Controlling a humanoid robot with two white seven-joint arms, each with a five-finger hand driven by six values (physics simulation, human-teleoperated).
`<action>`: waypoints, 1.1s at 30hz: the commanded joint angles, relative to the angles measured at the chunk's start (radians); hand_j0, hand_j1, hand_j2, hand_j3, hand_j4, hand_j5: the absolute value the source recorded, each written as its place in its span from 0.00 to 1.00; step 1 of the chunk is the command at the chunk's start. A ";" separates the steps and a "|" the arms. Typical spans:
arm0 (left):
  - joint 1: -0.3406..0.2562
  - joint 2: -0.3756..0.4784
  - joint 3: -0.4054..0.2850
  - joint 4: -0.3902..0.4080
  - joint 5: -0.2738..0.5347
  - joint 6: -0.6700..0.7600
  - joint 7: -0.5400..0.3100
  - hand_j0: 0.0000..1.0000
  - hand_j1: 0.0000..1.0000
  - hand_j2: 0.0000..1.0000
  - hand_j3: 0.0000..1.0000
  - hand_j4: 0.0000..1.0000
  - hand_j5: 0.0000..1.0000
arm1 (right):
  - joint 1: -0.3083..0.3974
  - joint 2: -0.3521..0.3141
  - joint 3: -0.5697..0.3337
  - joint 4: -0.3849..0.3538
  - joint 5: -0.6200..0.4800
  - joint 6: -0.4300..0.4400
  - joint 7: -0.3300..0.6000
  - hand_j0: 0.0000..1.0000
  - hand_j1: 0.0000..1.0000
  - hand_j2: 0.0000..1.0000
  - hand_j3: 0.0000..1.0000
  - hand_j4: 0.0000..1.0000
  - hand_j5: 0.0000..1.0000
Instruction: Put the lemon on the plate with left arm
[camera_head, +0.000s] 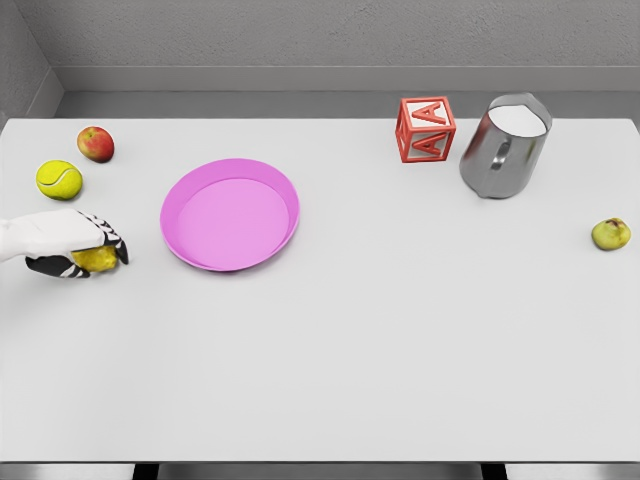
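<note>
Currently the left hand (70, 245) fingers are curling around the lemon (97, 259); a shallow grip risks it rolling short of the plate (230, 214).

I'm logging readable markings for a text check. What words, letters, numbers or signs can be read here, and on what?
"A": on the front face of the red block.
"A": on the block's top face, seen slanted.
No other text shows: the plate, pitcher, tennis ball, apple, the green fruit and the lemon in the left hand carry none.
</note>
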 joint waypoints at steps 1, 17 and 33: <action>0.000 0.002 0.001 0.000 0.007 0.003 0.001 0.56 0.56 0.56 0.56 0.56 0.56 | 0.000 0.000 0.000 0.000 0.000 0.000 0.000 1.00 1.00 1.00 1.00 1.00 1.00; -0.026 0.019 0.005 -0.012 0.036 0.003 0.001 0.57 0.57 0.57 0.57 0.57 0.57 | 0.000 0.000 0.000 0.000 0.000 0.000 0.000 1.00 1.00 1.00 1.00 1.00 1.00; -0.067 0.004 0.008 -0.011 0.036 0.003 0.001 0.52 0.52 0.52 0.52 0.52 0.52 | 0.000 0.000 0.000 0.000 0.000 0.000 0.000 1.00 1.00 1.00 1.00 1.00 1.00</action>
